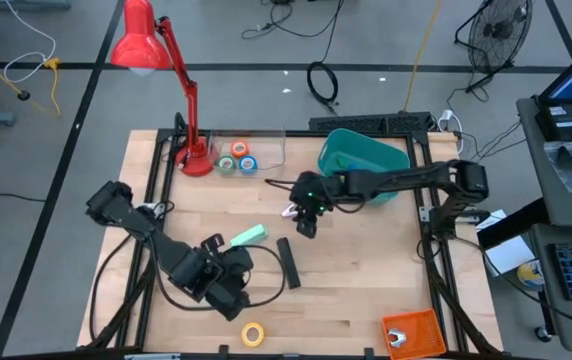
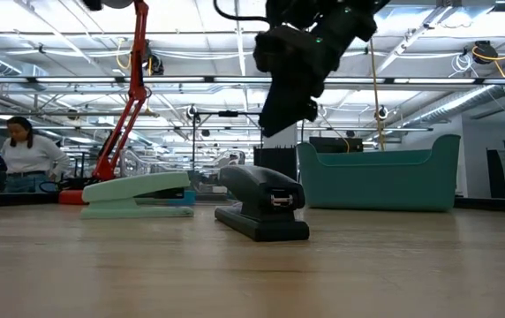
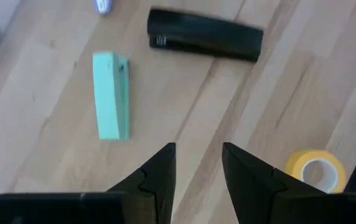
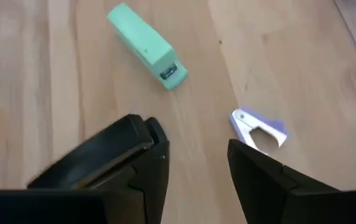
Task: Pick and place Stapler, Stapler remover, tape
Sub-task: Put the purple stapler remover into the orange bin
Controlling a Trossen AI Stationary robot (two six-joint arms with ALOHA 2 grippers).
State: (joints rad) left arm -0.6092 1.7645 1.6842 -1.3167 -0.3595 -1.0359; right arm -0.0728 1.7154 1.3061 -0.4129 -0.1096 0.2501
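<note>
Grippers both stand open, holding nothing. Right gripper point(image 1: 303, 218) hangs above the staple remover. Left gripper point(image 1: 228, 283) waits just beside the black stapler.

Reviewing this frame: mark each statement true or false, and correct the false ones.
1. The black stapler lies on the table. True.
2. The right gripper is shut on the staple remover. False: it hovers open above it.
3. The yellow tape sits inside the teal bin. False: it lies on the table near the front edge.
4. The left gripper is open and empty. True.
5. A mint-green stapler lies near the black one. True.
</note>
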